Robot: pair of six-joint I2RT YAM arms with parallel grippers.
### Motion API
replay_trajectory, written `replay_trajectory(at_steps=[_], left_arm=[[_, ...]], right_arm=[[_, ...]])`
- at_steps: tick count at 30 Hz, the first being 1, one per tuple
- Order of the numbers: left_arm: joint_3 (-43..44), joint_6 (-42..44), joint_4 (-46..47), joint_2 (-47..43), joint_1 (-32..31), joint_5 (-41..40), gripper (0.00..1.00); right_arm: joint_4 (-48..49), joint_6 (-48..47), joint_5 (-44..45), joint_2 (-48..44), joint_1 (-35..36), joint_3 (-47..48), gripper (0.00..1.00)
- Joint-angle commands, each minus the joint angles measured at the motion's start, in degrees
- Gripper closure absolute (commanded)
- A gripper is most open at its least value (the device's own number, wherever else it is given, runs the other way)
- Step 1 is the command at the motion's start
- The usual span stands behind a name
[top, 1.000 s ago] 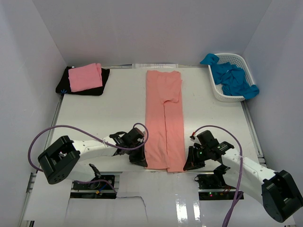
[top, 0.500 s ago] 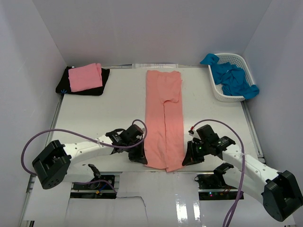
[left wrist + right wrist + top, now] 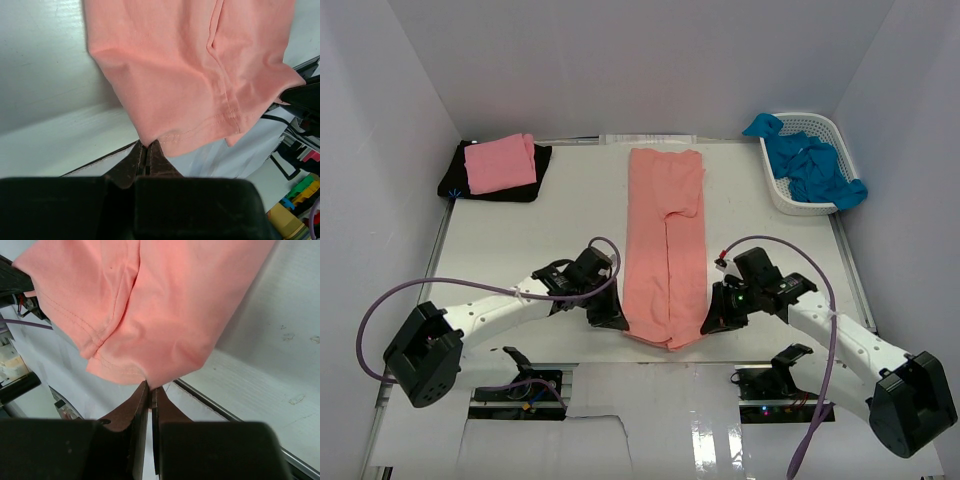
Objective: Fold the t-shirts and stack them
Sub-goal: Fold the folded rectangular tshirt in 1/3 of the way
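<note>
Fingers (image 3: 127, 167) pinched closed on salmon-coral t-shirt (image 3: 650, 250) hem: left gripper (image 3: 145, 146), right gripper (image 3: 150, 386).

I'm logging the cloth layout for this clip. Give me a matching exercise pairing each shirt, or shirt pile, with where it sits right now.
Things:
1. salmon t-shirt
2. pink t-shirt
3. black t-shirt
4. blue t-shirts

Places or states:
A. in the white basket
B. underneath another shirt, far left corner
C. near hem pinched by the left gripper and right gripper
D. folded, lying on top of another shirt

Pairs: 1-C, 2-D, 3-B, 4-A
</note>
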Motion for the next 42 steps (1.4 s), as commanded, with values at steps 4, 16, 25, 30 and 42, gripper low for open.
replay_trajectory(at_steps=[4,16,25,30,42], left_arm=[[3.6,3.2,-0.4,-1.2,3.6,1.5,1.0],[14.3,8.9,-1.6,6.2,7.9,0.0,1.0],[21.7,12.8,-3.4,10.0,12.5,-1.3,1.0],[26.4,15.3,-3.6,13.4,14.9,-2.0,1.0],[34.7,16.9,-3.2,21.8,15.6,-4.2,1.0]], right_arm=[[-0.5,-2.7,-2.0,2.0,-2.2,5.8,0.92],[-1.4,-8.5,-0.9,9.0,-6.9,15.9,0.92],[-2.7,-12.7,-0.5,15.8,-9.8,25.4,0.92],[-2.6,-14.2,0.1,19.9,-11.5,29.3,0.92],[-2.3,-16.8,1.1,27.6,-13.2,36.6,0.92]])
